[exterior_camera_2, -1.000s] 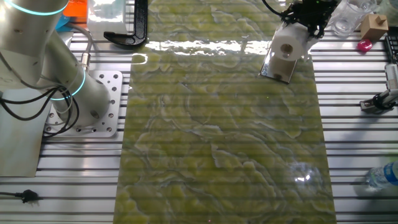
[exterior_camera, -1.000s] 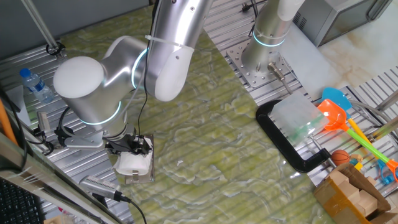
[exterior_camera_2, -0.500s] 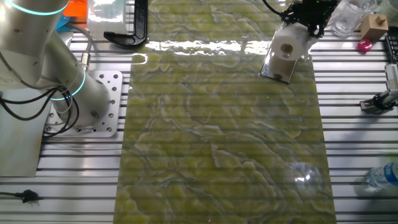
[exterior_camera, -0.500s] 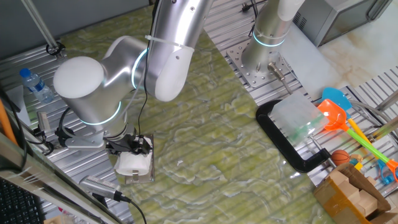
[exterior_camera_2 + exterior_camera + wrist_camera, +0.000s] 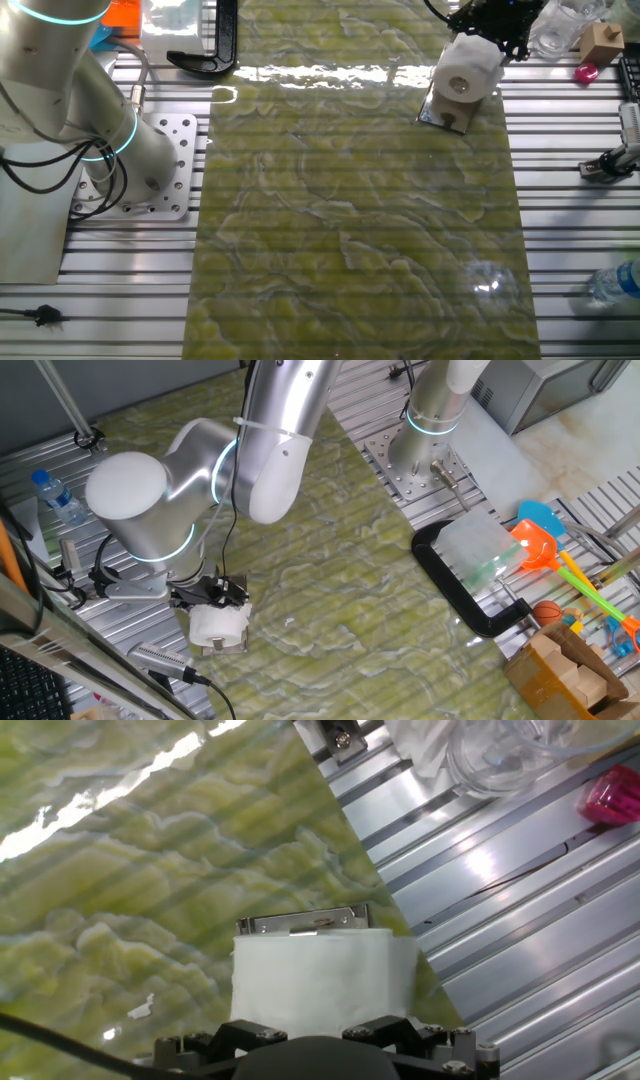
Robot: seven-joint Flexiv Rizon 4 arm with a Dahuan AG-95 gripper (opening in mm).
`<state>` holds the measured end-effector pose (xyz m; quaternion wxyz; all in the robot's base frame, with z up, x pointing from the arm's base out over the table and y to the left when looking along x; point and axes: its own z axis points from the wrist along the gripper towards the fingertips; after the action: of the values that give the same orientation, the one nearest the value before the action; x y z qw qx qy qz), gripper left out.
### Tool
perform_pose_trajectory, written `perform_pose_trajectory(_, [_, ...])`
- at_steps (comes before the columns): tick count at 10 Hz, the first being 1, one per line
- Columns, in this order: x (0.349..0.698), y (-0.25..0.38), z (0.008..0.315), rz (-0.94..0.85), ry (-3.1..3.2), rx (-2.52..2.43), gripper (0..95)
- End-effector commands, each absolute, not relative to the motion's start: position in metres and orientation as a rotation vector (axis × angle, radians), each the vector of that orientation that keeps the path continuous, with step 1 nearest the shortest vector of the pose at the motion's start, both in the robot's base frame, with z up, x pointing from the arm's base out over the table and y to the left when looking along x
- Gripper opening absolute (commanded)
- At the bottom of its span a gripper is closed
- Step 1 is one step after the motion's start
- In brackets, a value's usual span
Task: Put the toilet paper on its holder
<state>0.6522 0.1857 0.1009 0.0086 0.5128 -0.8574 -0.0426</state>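
Where hand [image 5: 487,28] grips — white roll [image 5: 466,72]

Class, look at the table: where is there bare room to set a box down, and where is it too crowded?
The middle of the green mat is bare, between the arm's base plate and the slatted side with the water bottle. It is crowded by the holder, where the claw holds the toilet paper, and by the black clamp and toys.

The silver, white-jointed arm bends low over the table's edge, wrist pointed down. Its black two-finger gripper [image 5: 215,600] [image 5: 487,25] is closed around the white cylindrical toilet paper roll [image 5: 219,624] [image 5: 467,74] [image 5: 318,982].
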Motion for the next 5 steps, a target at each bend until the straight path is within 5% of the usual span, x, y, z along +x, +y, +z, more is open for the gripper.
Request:
perform_pose_trajectory(1, [0.6519, 0.1857, 0.1017, -0.128, -2.675, 1.601, 95.0])
perform_pose_trajectory(5, [0.6524, 0.1802, 0.1079, -0.106, -2.659, 1.594, 95.0])
